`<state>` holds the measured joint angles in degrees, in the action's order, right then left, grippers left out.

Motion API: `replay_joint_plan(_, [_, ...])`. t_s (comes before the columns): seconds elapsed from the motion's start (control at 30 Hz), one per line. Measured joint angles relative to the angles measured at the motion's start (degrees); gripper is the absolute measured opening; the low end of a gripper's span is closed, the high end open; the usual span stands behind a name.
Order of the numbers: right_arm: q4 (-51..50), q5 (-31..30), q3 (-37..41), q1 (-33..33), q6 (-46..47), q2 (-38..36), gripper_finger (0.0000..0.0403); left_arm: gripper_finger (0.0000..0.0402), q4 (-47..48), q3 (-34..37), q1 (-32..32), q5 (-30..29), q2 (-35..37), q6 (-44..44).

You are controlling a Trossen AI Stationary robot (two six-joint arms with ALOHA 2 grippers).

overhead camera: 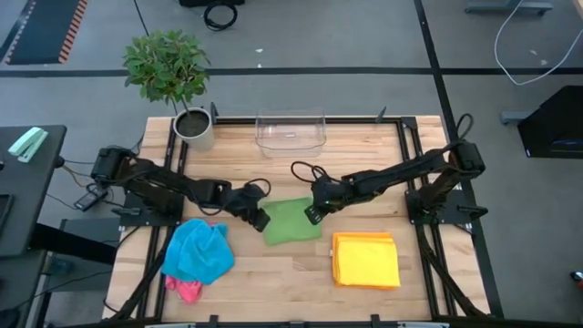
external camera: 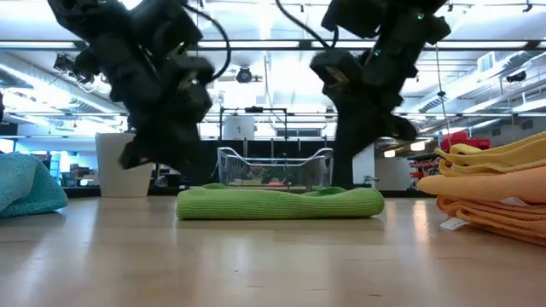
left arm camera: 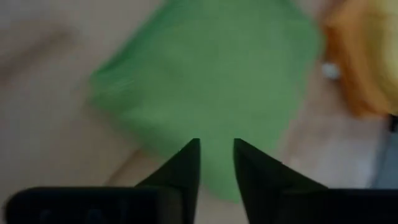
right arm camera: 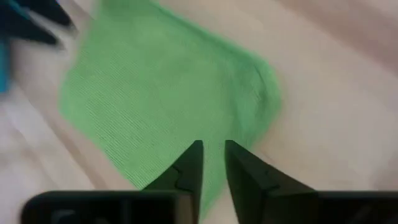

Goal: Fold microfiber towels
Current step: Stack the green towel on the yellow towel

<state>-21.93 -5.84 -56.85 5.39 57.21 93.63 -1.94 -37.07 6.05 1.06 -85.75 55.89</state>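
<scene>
A green microfiber towel [overhead camera: 291,221] lies folded flat on the wooden table's middle, also seen in the low view [external camera: 280,203]. My left gripper [overhead camera: 261,219] hovers over its left edge and my right gripper [overhead camera: 312,215] over its far right corner. Both are raised above the cloth. Each wrist view shows a narrow gap between the fingertips with nothing in it, for the left gripper [left arm camera: 216,144] and the right gripper [right arm camera: 213,146]. A crumpled blue towel [overhead camera: 199,251] lies at the front left on top of a pink one [overhead camera: 187,290]. A stack of folded yellow and orange towels [overhead camera: 365,259] rests at the front right.
A clear plastic bin [overhead camera: 291,130] stands at the table's far edge in the middle. A potted plant [overhead camera: 193,128] stands at the far left corner. Bare wood [overhead camera: 282,278] shows between the blue heap and the yellow stack, in front of the green towel.
</scene>
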Motion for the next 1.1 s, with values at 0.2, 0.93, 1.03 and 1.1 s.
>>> replay_joint_plan(0.2, [-0.45,1.89,1.16,-0.02,3.02,2.39,0.0149,0.0206,6.15,0.06,1.62,-5.03,0.23,7.18])
replay_joint_plan(0.93, [26.96,1.23,10.6,0.04,9.05,9.72,0.0209,0.0245,-1.0,-0.25,2.79,-11.8,-9.63,13.92])
replay_joint_plan(1.03, [24.41,0.4,8.99,0.04,7.48,10.52,0.0192,0.0215,-0.81,-0.18,2.79,-12.09,-9.81,13.6])
replay_joint_plan(1.1, [23.65,-0.2,8.84,0.07,6.51,9.75,0.0167,0.0187,-0.77,-0.13,2.79,-12.46,-9.92,13.53])
